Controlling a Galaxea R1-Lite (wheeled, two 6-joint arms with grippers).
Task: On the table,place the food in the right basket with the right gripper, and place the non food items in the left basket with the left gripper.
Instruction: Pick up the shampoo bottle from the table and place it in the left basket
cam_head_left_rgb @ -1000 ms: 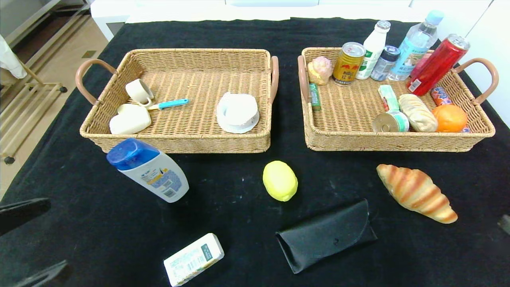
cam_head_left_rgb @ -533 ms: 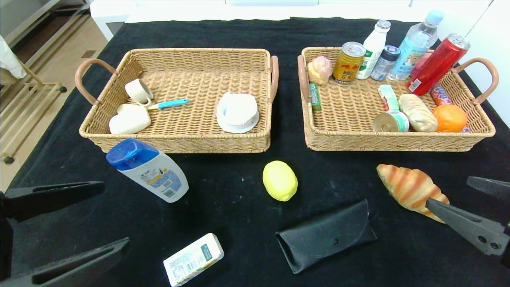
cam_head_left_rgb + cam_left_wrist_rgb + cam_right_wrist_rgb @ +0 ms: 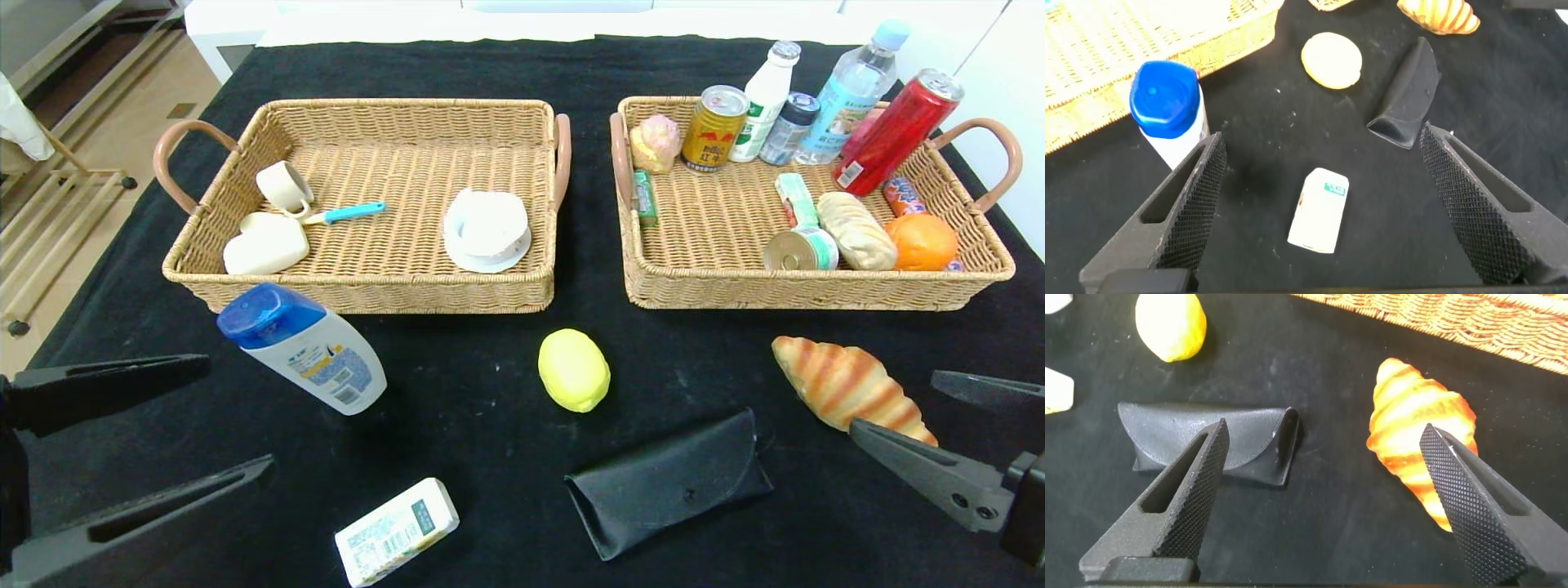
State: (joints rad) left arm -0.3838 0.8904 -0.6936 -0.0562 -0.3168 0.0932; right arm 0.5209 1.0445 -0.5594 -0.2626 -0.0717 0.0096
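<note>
- head view: right gripper [image 3: 922, 408] is spread wide at the near right table edge, holding nothing. croissant [image 3: 851, 390] lies just ahead and inboard of it, long axis running diagonally from the right basket [image 3: 804, 290] toward the gripper; its near tip overlaps the inner finger in this view. left gripper [image 3: 220, 425] is spread wide at the near left, empty, with the bottle [image 3: 304, 347] ahead of it, cap toward the left basket [image 3: 359, 290].
- left wrist view: carton [image 3: 1320, 210] lies on the table between the open fingers; bottle [image 3: 1167, 110] beside one finger.
- right wrist view: croissant [image 3: 1417, 445] sits toward one finger [image 3: 1470, 514], off centre; case [image 3: 1208, 441] lies behind the other. judgement: the right arm is nearer the croissant; centring is needed.
</note>
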